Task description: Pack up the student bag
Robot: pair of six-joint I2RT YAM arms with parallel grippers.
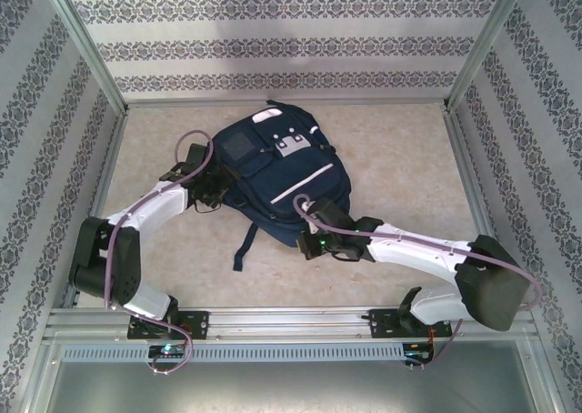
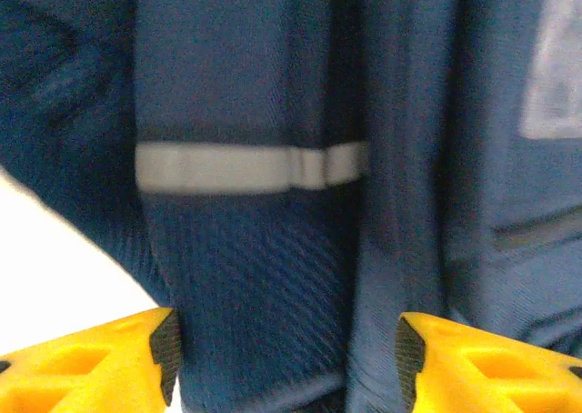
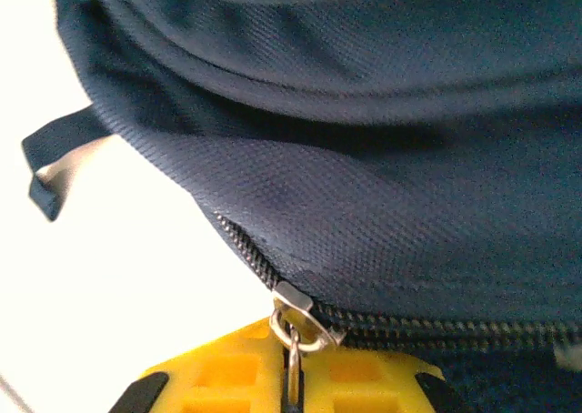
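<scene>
From above, the student bag (image 1: 273, 172) lies flat on the table (image 1: 400, 158), a little left of centre in the upper half of the frame, front pockets up. The left gripper (image 1: 211, 195) is at its left edge and the right gripper (image 1: 314, 240) at its lower right corner. No books or other goods lie out beside it, so I judge the work is now at the zip, though I cannot tell what is inside.

On the left wrist, the yellow fingers (image 2: 109, 363) stand apart in the lower corners. Between them is navy fabric with a white stripe (image 2: 245, 166), and nothing is gripped.

On the right wrist, the jaws are together on the zipper pull (image 3: 293, 363), low in the frame under the slider (image 3: 296, 308). Right of the slider the teeth (image 3: 436, 327) look parted. Whether this zip is being opened or closed I cannot tell.
</scene>
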